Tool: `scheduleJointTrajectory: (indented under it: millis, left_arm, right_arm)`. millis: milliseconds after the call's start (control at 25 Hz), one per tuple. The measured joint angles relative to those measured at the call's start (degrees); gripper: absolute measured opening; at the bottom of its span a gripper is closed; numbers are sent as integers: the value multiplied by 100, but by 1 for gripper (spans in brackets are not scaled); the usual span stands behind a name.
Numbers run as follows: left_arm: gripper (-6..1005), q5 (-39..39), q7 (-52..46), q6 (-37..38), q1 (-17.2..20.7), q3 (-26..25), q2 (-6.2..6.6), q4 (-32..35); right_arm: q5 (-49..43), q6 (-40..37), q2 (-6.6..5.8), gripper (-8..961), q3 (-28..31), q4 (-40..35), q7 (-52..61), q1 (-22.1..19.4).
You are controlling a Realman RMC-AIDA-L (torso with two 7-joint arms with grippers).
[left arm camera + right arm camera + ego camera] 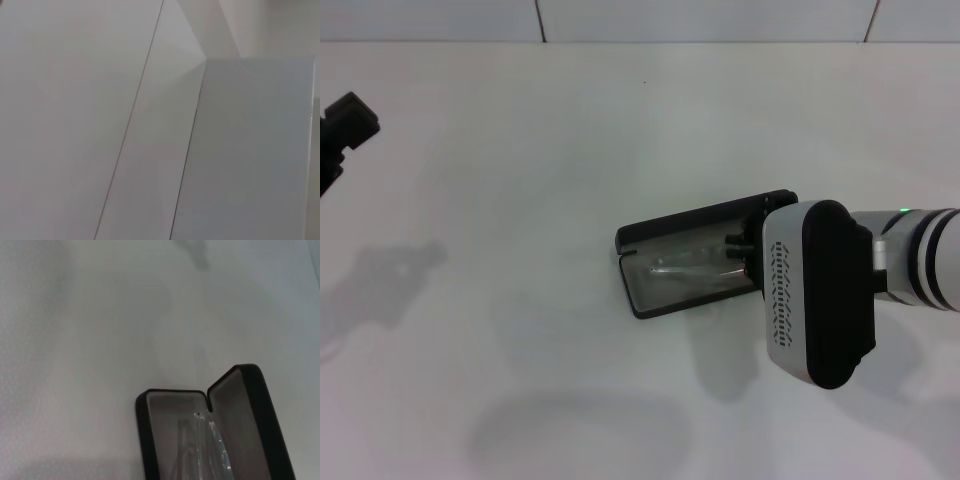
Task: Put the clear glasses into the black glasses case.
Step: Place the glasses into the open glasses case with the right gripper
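In the head view, the black glasses case [695,262] lies open on the white bench [520,200], a little right of the middle, its lid standing up along the far side. The clear glasses [685,270] lie inside the tray of the case, showing as pale glints against the lining. The right gripper [745,255] reaches in from the right, its bulky white and black wrist covering the right end of the case; dark fingers show at that end, just beside the glasses, but whether the jaws are spread or closed, or touching the glasses, cannot be told. The left gripper [348,122] hangs at the far left edge, well apart from the case, and its jaws cannot be judged either. The left wrist view shows only plain white panels and seams. In the right wrist view, the case [255,405] sits open below the camera, with the glasses [215,445] resting in the grey lining along the hinge side.
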Motion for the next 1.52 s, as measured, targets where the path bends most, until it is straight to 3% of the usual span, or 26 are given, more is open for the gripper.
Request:
scheduleJointTrajectory:
  millis: [1080, 1200, 1520]
  left_arm:
    - [60, 28, 0, 12, -10, 0, -6, 1]
    - [60, 33, 0, 12, -8, 1, -8, 1]
    - [60, 35, 0, 12, 13, 0, -11, 1]
  right_arm:
    - [-8, 304, -9, 63, -67, 183, -4, 12]
    - [-10, 325, -9, 129, -82, 194, -6, 13]
    - [-10, 339, -9, 122, -155, 141, -8, 9]
